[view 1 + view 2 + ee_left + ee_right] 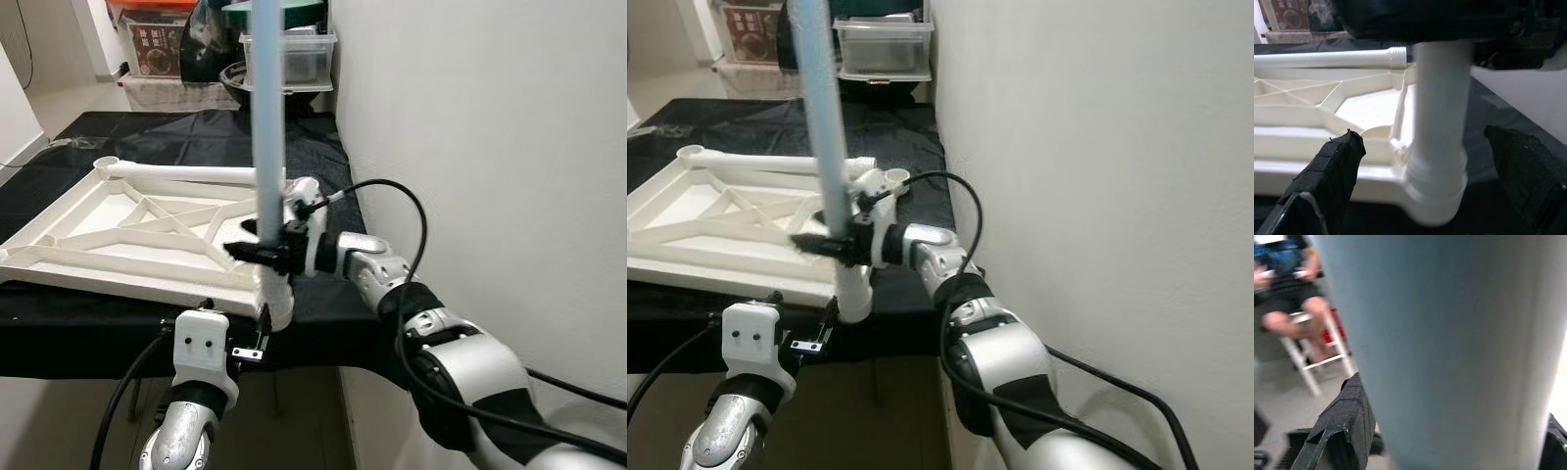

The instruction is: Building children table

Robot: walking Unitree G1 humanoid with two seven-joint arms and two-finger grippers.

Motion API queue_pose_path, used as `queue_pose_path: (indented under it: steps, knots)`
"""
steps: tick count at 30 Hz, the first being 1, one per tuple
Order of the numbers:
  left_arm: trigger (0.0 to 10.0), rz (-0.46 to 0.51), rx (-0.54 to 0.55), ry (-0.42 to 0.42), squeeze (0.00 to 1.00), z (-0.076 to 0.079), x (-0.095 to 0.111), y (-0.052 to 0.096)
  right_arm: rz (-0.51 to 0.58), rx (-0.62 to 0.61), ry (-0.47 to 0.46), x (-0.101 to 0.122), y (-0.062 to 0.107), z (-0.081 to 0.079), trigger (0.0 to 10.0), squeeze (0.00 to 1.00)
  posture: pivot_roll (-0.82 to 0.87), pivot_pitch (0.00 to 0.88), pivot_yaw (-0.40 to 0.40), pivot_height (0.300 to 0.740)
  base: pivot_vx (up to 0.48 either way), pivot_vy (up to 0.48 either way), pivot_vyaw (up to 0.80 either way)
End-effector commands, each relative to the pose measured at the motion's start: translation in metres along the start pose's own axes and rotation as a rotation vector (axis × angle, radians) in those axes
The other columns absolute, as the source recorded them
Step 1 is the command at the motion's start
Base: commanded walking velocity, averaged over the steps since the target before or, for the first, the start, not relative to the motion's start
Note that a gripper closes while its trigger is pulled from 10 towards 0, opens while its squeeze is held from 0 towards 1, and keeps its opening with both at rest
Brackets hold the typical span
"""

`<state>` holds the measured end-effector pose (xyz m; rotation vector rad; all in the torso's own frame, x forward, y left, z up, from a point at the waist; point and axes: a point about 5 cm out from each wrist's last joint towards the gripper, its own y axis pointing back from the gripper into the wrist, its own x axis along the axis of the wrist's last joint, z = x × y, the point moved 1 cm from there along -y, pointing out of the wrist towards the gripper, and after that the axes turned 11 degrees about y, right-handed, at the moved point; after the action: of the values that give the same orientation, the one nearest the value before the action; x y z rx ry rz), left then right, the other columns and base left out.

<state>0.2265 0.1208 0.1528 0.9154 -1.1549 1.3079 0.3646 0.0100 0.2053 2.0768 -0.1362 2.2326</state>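
Observation:
A white children's table top [118,235] lies upside down on a black-draped table [196,137]. A pale blue table leg [266,127] stands upright in the near right corner socket [277,304]. My right gripper [259,253] comes in from the right and is shut on this leg just above the socket; the leg runs between the fingers [1347,426] in the right wrist view. My left gripper [1430,171] is low at the table's front edge, open, one finger [1332,166] on each side of the socket without touching it. A second white leg [186,173] lies on the far rim.
A white wall [470,147] runs close along the right side. Clear plastic boxes [294,54] and a dark bowl [235,76] stand at the table's far end. An unfilled socket [306,186] sits at the far right corner. A person [1288,293] sits on a white chair.

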Motion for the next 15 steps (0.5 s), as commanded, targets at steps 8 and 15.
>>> queue_pose_path:
  steps: [8, 15]
  knots:
    - [10.0, -0.004, 0.009, -0.002, 0.0, 0.0, -0.003, 0.0, 0.069, -0.073, -0.011, 0.011, -0.014, 0.0, 0.0, 0.0, 0.05, 0.0, -0.068, 0.74, 0.0, 0.0, 0.0]
    - [10.0, -0.006, 0.002, 0.0, 0.0, 0.001, -0.005, -0.001, -0.063, -0.647, -0.035, -0.012, -0.002, 0.027, 0.0, 0.0, 0.03, 0.0, -0.055, 0.74, 0.0, 0.0, 0.0]
